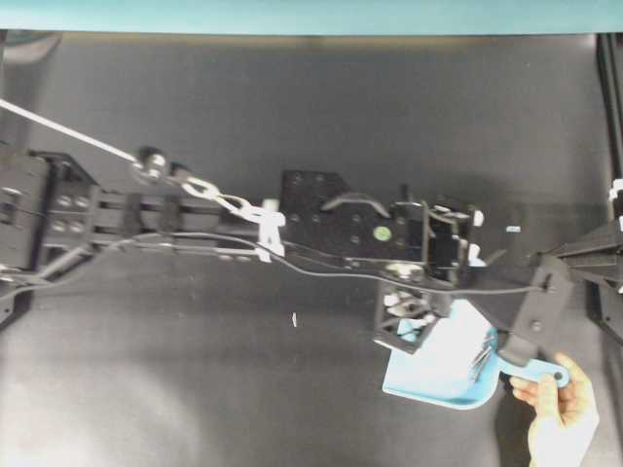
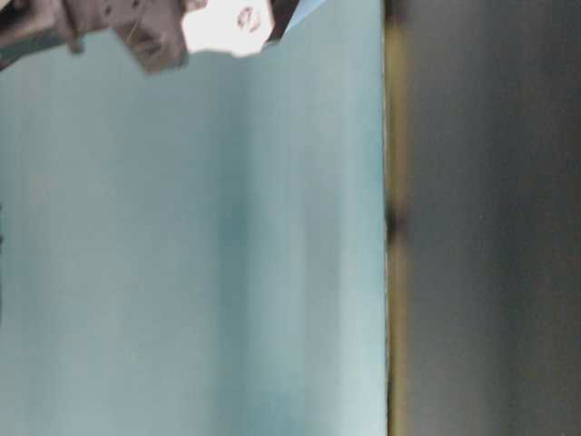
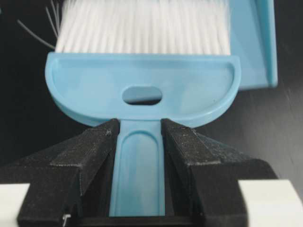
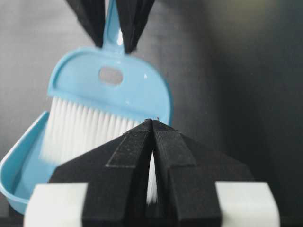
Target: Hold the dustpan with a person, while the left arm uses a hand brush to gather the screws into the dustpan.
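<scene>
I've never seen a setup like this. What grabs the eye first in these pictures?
First, the light blue hand brush with broad white bristles, its slim handle clamped in the left gripper of a long black arm reaching across the dark table. Its bristles reach into the light blue dustpan near the table's lower right, where a few silver screws lie. A person's bare hand holds the dustpan's handle from the corner.
</scene>
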Motion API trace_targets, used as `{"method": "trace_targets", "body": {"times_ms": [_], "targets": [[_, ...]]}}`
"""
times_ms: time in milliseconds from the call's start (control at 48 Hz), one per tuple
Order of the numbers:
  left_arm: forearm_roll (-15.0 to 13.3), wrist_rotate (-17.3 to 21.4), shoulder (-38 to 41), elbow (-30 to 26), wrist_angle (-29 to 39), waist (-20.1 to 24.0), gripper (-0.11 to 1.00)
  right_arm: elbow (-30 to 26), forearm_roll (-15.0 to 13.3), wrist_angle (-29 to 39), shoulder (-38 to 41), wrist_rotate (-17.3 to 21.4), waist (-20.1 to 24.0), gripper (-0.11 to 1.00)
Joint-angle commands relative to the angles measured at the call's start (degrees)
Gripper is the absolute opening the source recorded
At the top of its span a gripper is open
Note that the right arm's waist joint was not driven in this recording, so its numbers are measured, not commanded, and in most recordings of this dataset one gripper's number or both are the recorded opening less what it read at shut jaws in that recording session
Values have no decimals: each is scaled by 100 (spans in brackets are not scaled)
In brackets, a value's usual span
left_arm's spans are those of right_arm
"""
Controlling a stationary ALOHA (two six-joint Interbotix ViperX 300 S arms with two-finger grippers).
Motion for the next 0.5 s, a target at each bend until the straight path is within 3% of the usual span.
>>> {"method": "trace_targets", "body": {"times_ms": [0, 292, 479], "targets": [[18, -9, -659, 264, 62, -70, 31, -26, -9, -26, 26, -35, 0, 1], [18, -123, -1995, 1784, -396, -255, 31, -26, 0, -26, 26, -35, -9, 1], [18, -141, -2672, 3103, -1433, -202, 31, -26, 0, -26, 9, -35, 0, 0]]}}
